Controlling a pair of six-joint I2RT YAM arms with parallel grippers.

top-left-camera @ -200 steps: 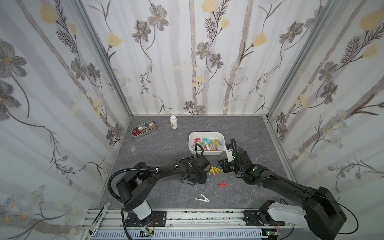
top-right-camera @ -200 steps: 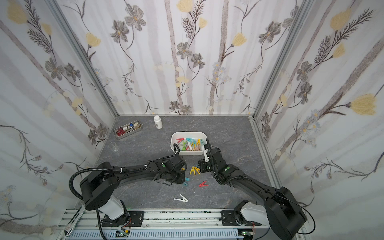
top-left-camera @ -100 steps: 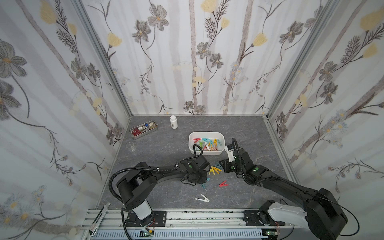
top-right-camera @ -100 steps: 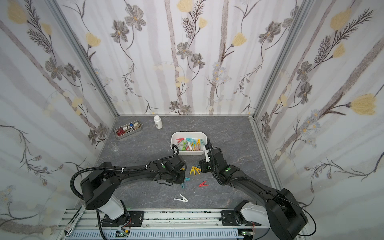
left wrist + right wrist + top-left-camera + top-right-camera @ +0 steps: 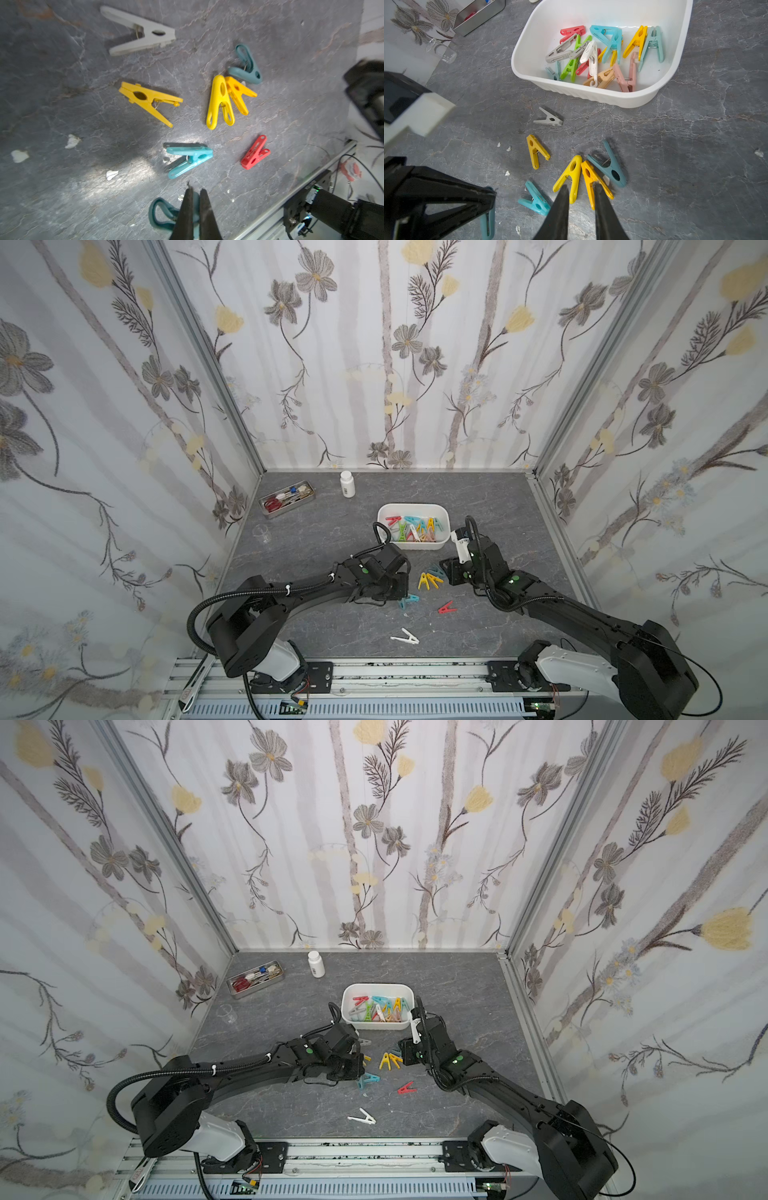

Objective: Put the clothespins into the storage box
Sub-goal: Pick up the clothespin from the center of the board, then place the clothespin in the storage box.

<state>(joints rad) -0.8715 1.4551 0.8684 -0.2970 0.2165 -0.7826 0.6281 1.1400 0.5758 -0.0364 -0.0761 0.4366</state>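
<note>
Left tool was clamped on a dark teal clothespin; the storage box lay at its twelve o'clock across the worktop. Right tool stood slightly apart.

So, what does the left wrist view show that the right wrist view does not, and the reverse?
Only the left wrist view: the red pin and the rail.
Only the right wrist view: the box holding pins, the tray and the beaker.
Both: the grey pin, the lone yellow pin, the yellow pair, the light teal pin, and the left gripper shut on a dark teal pin.
</note>
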